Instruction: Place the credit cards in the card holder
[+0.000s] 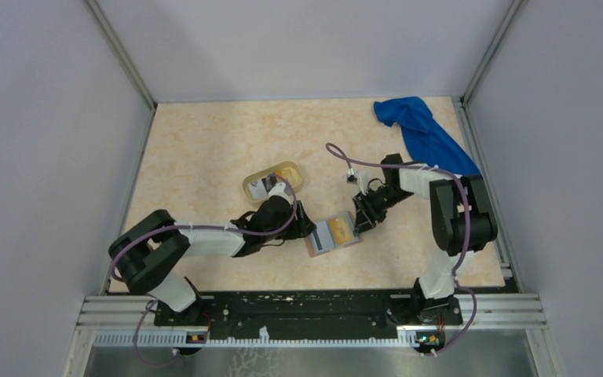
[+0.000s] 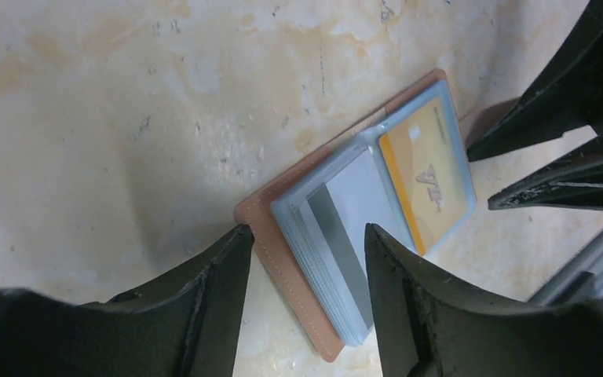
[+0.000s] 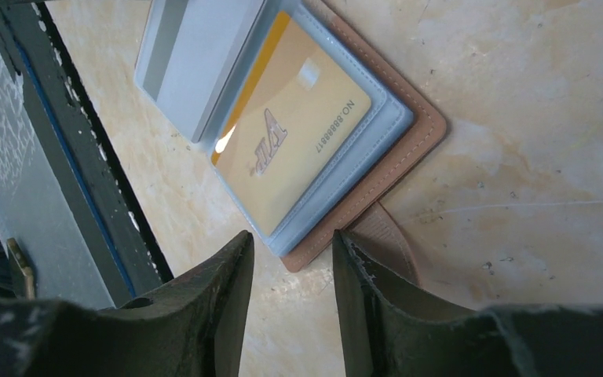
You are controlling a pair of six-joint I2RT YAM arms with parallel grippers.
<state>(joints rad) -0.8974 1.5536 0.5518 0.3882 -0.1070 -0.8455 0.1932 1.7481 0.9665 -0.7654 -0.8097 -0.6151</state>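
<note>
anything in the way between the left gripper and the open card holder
Nothing visible does. The left gripper's open fingers frame one corner of the tan leather-like bifold card holder, which lies open on the beige marbled table. The right gripper is at the holder's opposite edge, not between them.

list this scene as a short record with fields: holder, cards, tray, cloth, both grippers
card holder: lying open on the table between the two grippers, sleeves up
yellow card: inside the sleeve on the right arm's side
grey-striped card: on the sleeve stack on the left arm's side; fully in or not, cannot tell
oval tray: just beyond the left arm, card-like items inside
blue cloth: far right corner
left gripper: jaws apart over the holder's edge
right gripper: jaws apart at the holder's corner
</note>
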